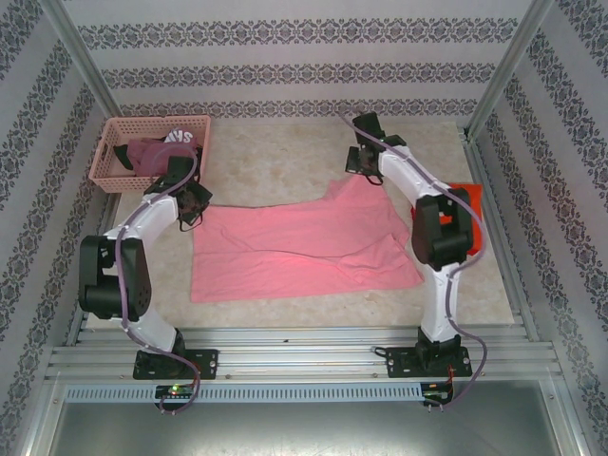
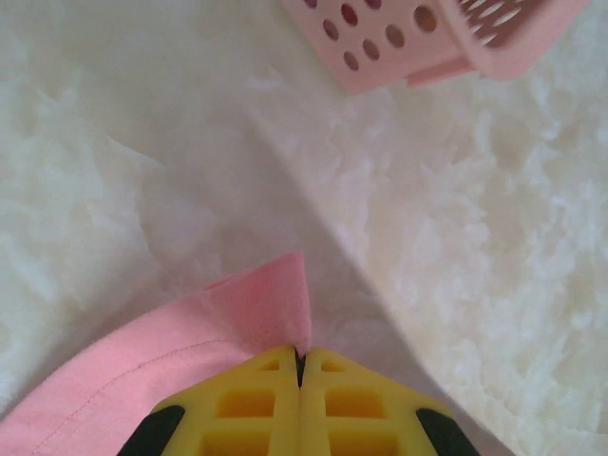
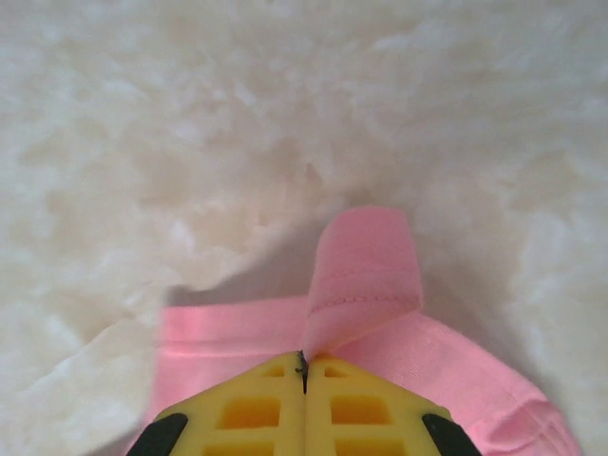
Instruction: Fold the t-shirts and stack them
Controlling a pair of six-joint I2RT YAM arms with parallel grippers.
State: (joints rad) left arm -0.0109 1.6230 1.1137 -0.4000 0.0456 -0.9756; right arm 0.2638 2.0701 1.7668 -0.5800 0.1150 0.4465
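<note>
As it lies, pink tee [image 1: 304, 252] spans left-right.

- A pink plastic basket [image 1: 103, 160] with perforated walls stands at the table's far left corner; the left wrist view catches one corner of it [image 2: 399, 47].
- A maroon garment [image 1: 147, 154] lies crumpled inside the basket.
- A dark cloth with white print [image 1: 178, 137] sits in the basket, against its far rim.
- The table [image 1: 275, 152], mottled cream, spreads to the right of the basket.
- Patterned wallpaper [image 1: 285, 57] rises behind the basket.
- Metal rails [image 1: 304, 356] run along the table edge opposite the basket.
</note>
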